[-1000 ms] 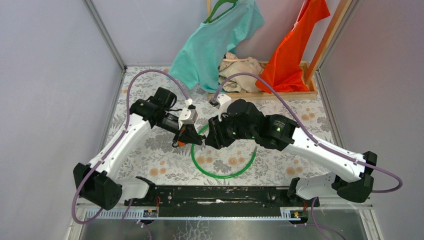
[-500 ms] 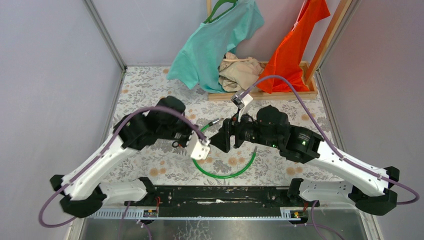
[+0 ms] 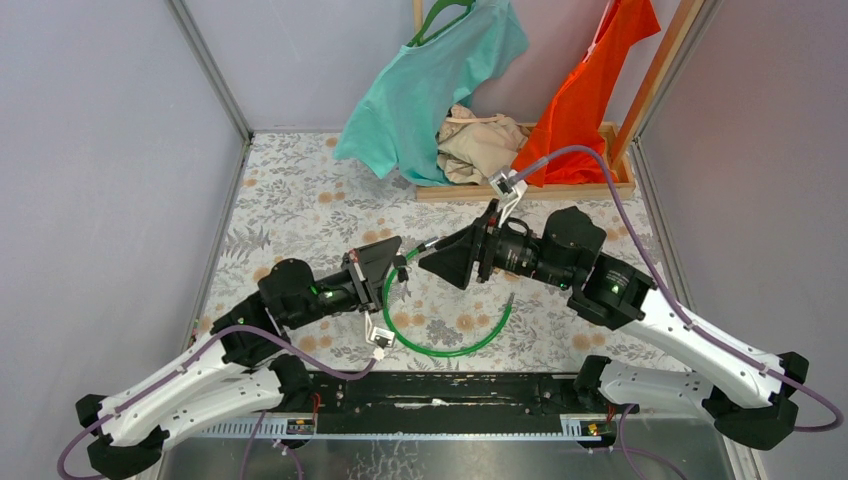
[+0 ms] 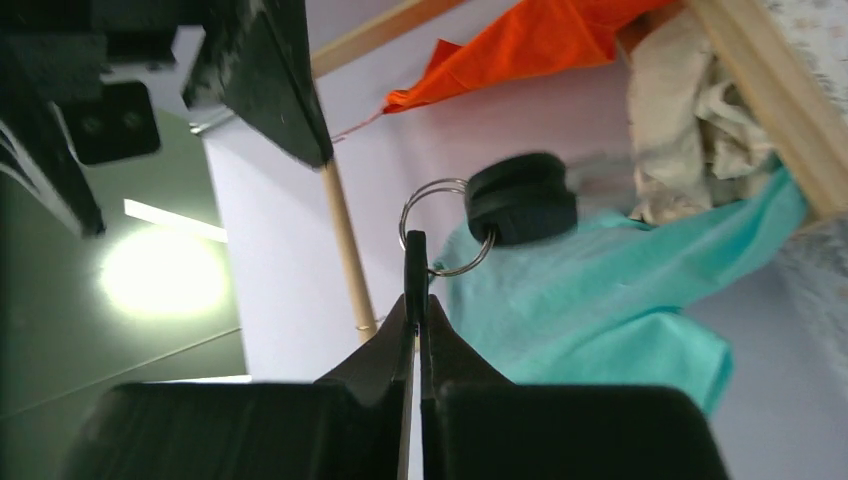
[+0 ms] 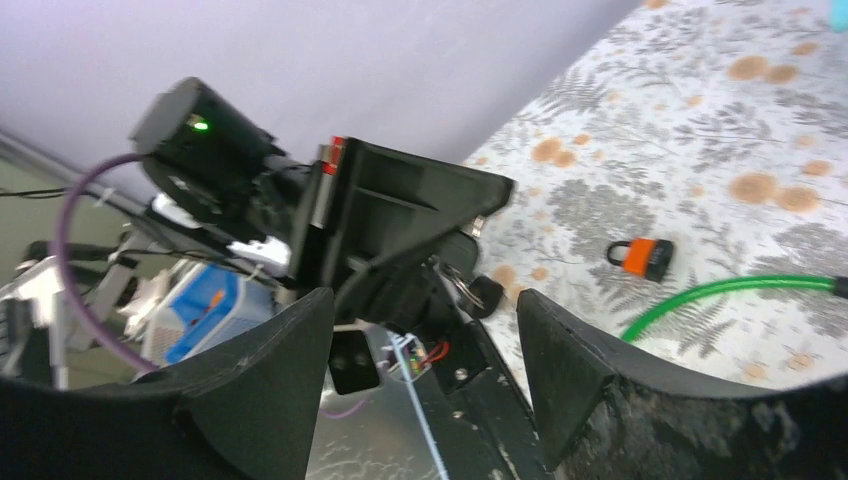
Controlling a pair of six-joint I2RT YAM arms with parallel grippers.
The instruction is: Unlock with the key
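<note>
My left gripper is shut on the key, which shows edge-on above the fingertips. A steel ring hangs from the key and carries a black fob. In the top view the left gripper points right, tip to tip with my right gripper and a short gap apart. The right gripper is open with nothing between its fingers. It faces the left gripper and the fob. The orange and black padlock lies on the floral table, apart from both grippers. It is hidden in the top view.
A green cable loop lies on the floral table under both grippers. At the back stands a wooden rack base with a teal shirt, an orange garment and a beige cloth. Grey walls close both sides.
The left arm has raised its gripper and swung it round to point right with the key. The right gripper has risen and opened wider.
</note>
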